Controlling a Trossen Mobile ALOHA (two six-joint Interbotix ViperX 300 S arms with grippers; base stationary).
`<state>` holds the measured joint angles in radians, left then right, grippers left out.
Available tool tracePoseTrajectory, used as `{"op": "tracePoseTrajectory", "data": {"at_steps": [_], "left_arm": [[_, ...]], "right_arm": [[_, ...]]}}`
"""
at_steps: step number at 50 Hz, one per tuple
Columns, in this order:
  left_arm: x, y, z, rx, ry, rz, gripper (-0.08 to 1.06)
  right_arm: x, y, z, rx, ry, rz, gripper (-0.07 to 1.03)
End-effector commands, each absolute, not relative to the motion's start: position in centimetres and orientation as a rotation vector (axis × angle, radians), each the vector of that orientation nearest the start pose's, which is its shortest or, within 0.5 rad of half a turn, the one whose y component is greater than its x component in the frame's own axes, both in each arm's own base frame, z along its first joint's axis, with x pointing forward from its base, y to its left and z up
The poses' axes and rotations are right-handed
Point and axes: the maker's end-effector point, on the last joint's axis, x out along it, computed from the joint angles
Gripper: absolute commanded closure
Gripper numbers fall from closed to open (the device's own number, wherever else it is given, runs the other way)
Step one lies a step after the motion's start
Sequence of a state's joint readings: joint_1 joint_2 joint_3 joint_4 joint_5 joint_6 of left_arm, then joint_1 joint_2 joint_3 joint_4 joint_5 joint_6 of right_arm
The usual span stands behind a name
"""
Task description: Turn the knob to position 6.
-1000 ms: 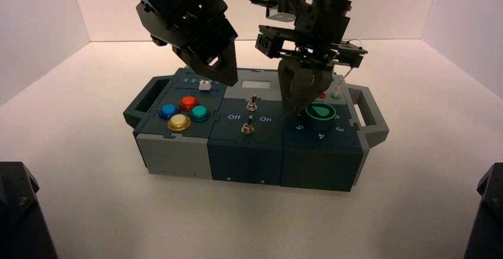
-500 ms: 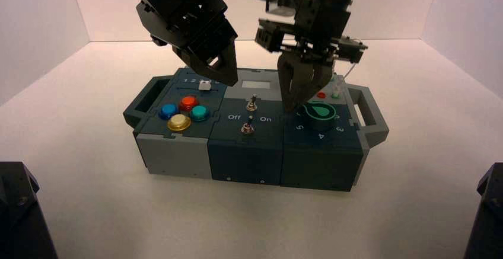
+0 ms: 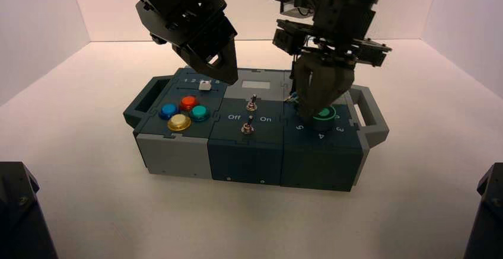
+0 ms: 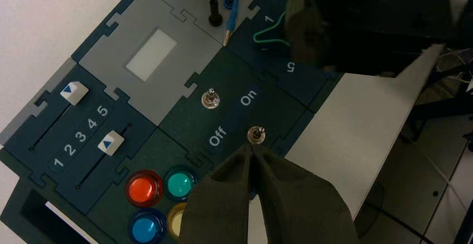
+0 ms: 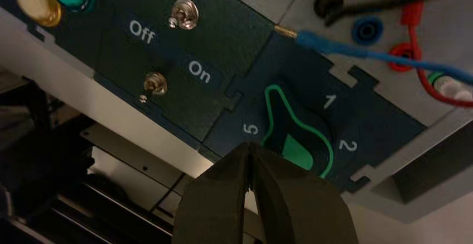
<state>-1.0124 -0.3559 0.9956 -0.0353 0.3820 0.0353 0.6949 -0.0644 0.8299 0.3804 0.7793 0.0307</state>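
Right claw (image 3: 305,117) shut, nothing in it, tips low over right panel. Knob (image 5: 297,150) just right of it, on same panel, so right arm's nearer. Narrow end points left, between 5 (image 5: 251,129) and 1 (image 5: 330,101). 6 not visible, but guessing that's its spot, so turn looks done imo; next probably lift clear without bumping pointer. Left claw (image 3: 229,81) idle over box, closed, empty.
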Motion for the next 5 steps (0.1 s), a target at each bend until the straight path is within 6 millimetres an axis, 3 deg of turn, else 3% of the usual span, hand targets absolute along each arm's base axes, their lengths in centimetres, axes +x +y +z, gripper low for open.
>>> {"op": "tracePoseTrajectory", "data": {"at_steps": [1,5], "left_arm": [[15.18,-24.81,10.91,0.502,0.897,-0.944,1.0],[15.22,-24.79,10.96,0.5,0.896,-0.943,1.0]], "right_arm": [[17.71,20.85,5.95,-0.091,1.582,0.532,0.99],[17.71,20.81,5.95,-0.095,1.579,0.535,0.99]]}}
